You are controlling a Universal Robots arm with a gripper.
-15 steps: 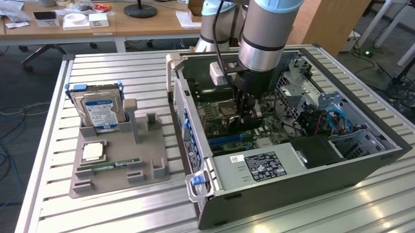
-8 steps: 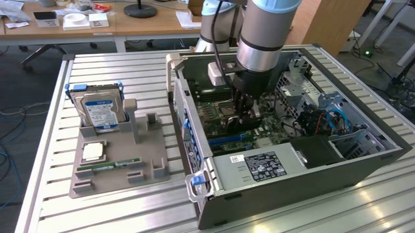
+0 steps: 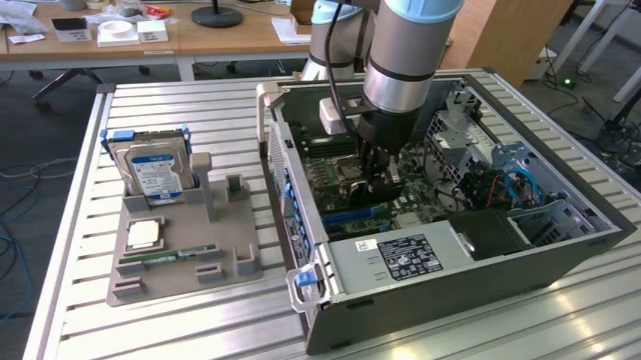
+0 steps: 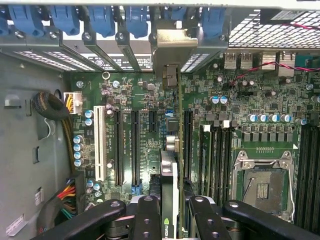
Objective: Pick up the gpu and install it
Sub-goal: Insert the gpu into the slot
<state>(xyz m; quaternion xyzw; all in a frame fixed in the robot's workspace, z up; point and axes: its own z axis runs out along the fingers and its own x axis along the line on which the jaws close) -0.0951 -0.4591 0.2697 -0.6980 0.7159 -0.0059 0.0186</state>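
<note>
Our end effector (image 4: 172,212) is closed to a narrow gap on the gpu (image 4: 169,170), its two dark fingers (image 4: 147,220) clamping the thin card from either side, so that we look along it edge-on. The card stands upright over the motherboard (image 4: 145,95), with its beige metal bracket (image 4: 172,45) reaching the rear wall of the case beneath the row of blue retaining clips (image 4: 137,20). It runs just beside a long black expansion slot (image 4: 187,140). We cannot tell whether the contact edge has entered the slot or only hovers over it. In the exterior view the arm reaches straight down into the open computer case (image 3: 561,247) at the centre of the frame, and the end effector is low among the boards. We judge the step in hand to be the seating of the card. To do it well, we would hold the card square to the slot along its whole length, let the bracket slide down flush against the rear wall, and press straight and evenly, not from one end. A tilt could jam the contacts or foul the small capacitors close by. At the exterior view's left, well apart on the bench (image 3: 451,330), a grey fixture (image 3: 180,281) carries the hard drive (image 3: 155,176).
</note>
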